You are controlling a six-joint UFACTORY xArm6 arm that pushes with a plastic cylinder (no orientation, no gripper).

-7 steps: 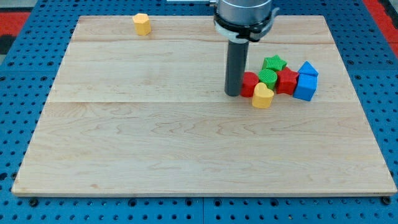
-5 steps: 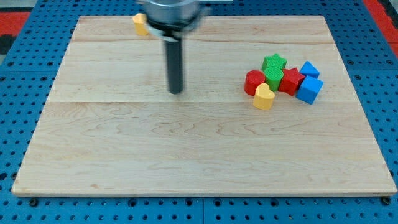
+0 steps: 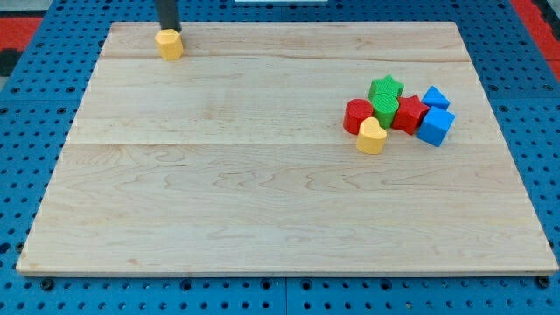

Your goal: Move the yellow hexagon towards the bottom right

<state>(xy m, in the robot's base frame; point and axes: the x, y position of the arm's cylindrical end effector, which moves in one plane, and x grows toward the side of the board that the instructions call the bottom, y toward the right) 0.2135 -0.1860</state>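
The yellow hexagon (image 3: 170,44) lies near the counter's (image 3: 262,210) top-left corner, close to the far edge and well apart from every other block. My tip (image 3: 168,30) sits at the hexagon's 12 o'clock, right at its far face and seemingly touching it; only the short lower stretch of the dark rod shows, the rest running out of the view's top. The arm carries no pincer, so nothing is gripped or held; the rod only meets the block from behind.

Far off at about 4 o'clock from the hexagon, on the counter's right half, the other blocks are packed in one tight cluster. A yellow heart-shaped block (image 3: 371,136) is its nearest-to-bottom piece. At the heart's 11 o'clock, touching it, is a red cylinder (image 3: 357,115). At the heart's 12 o'clock is a green ribbed block (image 3: 381,108), its exact shape hard to make out, and behind that at 12 o'clock a green star (image 3: 386,87). At the ribbed block's 3 o'clock is a red star (image 3: 407,113), pressed against it. At the red star's 3 o'clock is a blue cube (image 3: 435,126), and at the cube's 12 o'clock another blue block (image 3: 434,97), its shape unclear.

The pale wooden counter rests on a blue pegboard (image 3: 35,157) with red areas at the view's top corners.
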